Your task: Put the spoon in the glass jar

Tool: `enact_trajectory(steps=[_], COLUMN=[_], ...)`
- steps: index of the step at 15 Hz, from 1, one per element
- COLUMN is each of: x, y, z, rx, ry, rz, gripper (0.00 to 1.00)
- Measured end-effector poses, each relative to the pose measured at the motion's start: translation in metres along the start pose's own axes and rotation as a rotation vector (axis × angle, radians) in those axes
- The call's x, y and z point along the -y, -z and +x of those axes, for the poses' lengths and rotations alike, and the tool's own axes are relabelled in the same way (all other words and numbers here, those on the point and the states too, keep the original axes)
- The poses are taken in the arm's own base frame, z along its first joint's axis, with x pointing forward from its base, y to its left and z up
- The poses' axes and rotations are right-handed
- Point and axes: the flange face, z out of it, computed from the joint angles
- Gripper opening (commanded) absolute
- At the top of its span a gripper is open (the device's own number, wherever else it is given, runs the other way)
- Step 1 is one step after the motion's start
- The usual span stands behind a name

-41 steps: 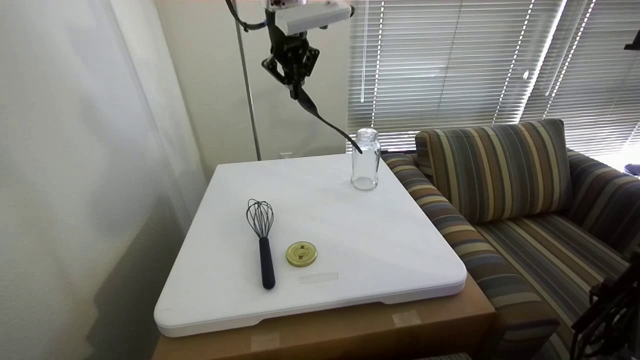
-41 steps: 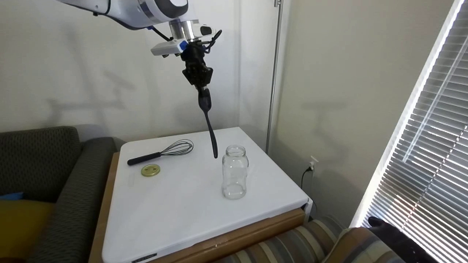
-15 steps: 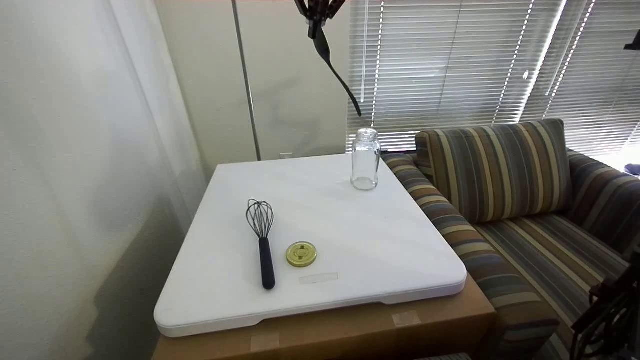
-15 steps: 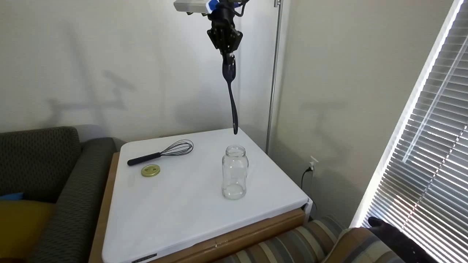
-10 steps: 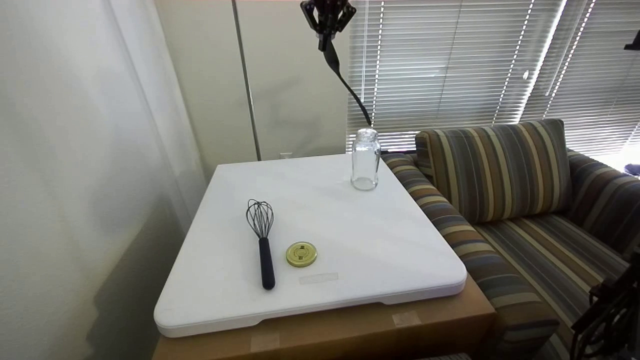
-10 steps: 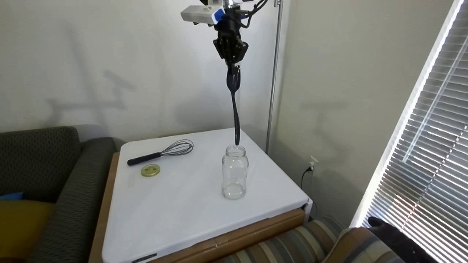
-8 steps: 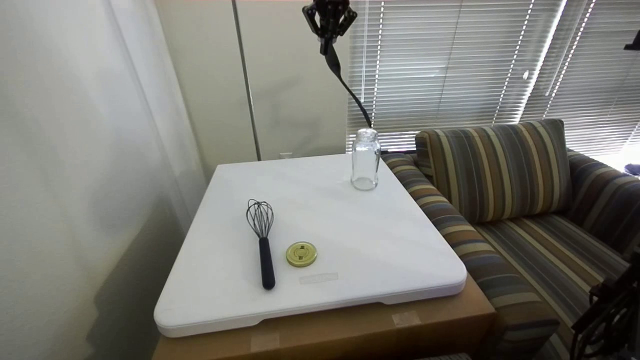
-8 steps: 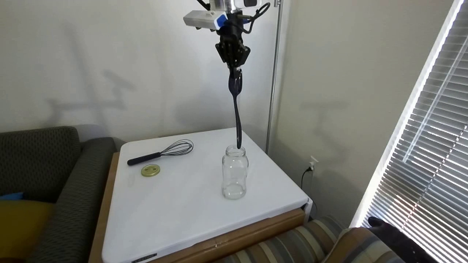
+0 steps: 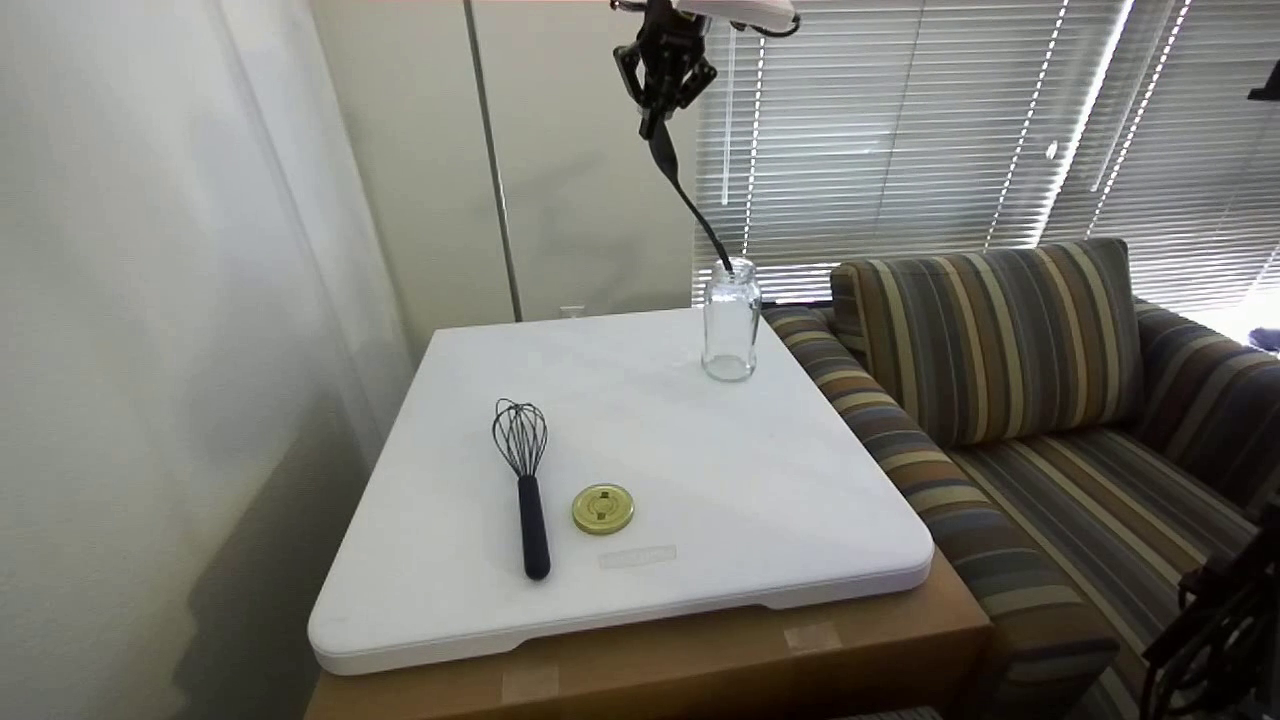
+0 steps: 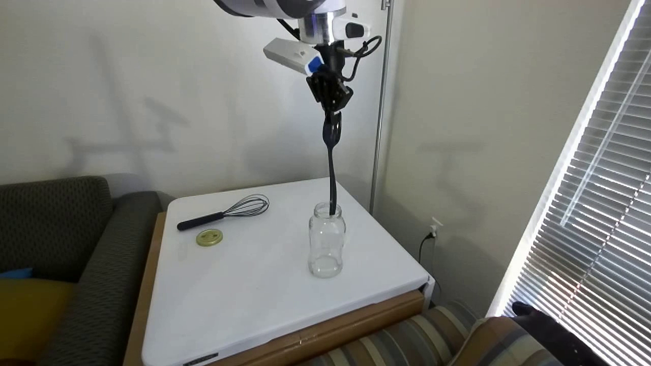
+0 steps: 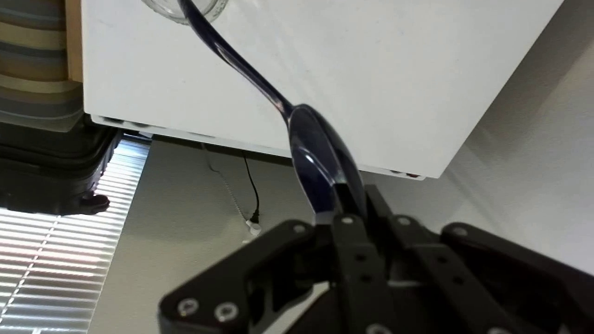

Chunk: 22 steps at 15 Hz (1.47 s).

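White tabletop (image 11: 371,69) below, spoon (image 11: 297,119) in the gripper (image 11: 357,199), bowl uppermost.

The clamped end effector (image 11: 356,197) hangs slightly tilted, pointing steeply downward.

Robot arm (image 10: 267,7), white with dark sections; silver cylindrical collar (image 10: 318,29); white housing (image 10: 339,30) bearing a black rounded patch (image 10: 355,30); pale oblong box (image 10: 289,54) with a blue end (image 10: 315,64); looping black cable (image 10: 362,52). Wrist view: black fingers (image 11: 357,269) with dark round recesses (image 11: 360,256), and angular black linkage bars (image 11: 232,276) with silver screws (image 11: 226,311).
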Motion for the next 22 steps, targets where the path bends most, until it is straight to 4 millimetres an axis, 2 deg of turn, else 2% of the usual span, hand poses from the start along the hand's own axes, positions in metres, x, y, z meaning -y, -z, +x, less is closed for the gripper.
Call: enact_trajectory(steps=[4, 9, 16, 21, 22], x=[-0.016, -0.034, -0.053, -0.058, -0.059], y=[-0.015, -0.027, -0.018, -0.01, -0.009], z=[-0.017, -0.05, -0.099, -0.122, -0.125], rx=[0.008, 0.038, 0.053, 0.061, 0.059], ry=[-0.036, -0.075, -0.096, -0.099, -0.099], rz=[0.046, 0.054, 0.029, 0.018, 0.017], gripper=[0.02, 0.02, 0.02, 0.03, 0.33])
